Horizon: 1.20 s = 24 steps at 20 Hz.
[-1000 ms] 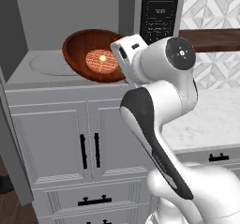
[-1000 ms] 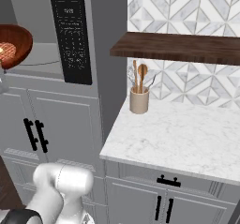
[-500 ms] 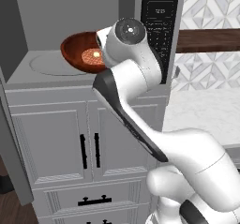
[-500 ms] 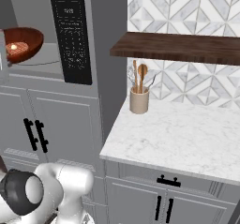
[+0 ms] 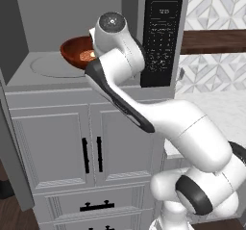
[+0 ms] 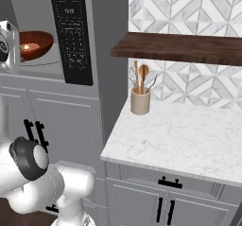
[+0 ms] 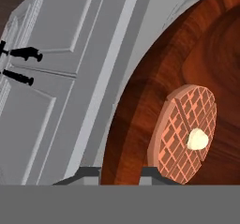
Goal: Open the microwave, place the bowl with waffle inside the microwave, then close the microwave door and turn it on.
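Inside the open microwave (image 5: 57, 36), above its turntable (image 5: 50, 66), the gripper (image 7: 121, 172) pinches the rim of the bowl with waffle (image 5: 77, 51), fingertips (image 7: 86, 172) either side of the wood.

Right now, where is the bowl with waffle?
The bowl with waffle is inside the open microwave, above its turntable, left of the keypad panel.

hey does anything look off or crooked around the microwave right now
Nothing spilled or damaged. The bowl with waffle sits tilted in the air inside the open microwave, above the turntable rather than resting on it, because the gripper pinches its rim. The waffle stays in the bowl.
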{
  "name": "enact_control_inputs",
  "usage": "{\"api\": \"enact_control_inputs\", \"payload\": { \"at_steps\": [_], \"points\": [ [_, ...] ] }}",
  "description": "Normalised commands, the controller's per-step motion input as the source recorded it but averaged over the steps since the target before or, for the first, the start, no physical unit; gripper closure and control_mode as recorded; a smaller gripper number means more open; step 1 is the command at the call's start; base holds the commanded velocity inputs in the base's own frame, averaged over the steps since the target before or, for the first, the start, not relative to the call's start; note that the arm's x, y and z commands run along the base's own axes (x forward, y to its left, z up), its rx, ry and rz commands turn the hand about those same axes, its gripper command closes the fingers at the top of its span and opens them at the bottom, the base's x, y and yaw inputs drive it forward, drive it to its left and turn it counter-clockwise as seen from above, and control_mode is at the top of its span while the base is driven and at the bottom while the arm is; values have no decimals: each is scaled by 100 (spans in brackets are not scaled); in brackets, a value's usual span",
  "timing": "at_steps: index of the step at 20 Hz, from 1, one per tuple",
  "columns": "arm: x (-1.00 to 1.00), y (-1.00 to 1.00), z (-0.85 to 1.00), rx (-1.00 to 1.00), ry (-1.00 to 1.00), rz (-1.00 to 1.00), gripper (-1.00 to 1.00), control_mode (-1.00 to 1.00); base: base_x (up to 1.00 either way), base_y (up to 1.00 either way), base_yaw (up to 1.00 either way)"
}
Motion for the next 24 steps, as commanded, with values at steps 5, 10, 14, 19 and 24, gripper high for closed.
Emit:
{"api": "enact_control_inputs", "payload": {
  "at_steps": [5,10,14,19,24],
  "points": [
    [71,17,-27,0,0,0,100,-100,0,0,0],
    [57,6,-32,0,0,0,100,-100,0,0,0],
    [52,3,-31,1,-3,0,100,-100,0,0,0],
    [42,1,-25,3,-9,0,100,-100,0,0,0],
    [12,4,-16,2,-16,0,-100,-100,0,0,0]
  ]
}}
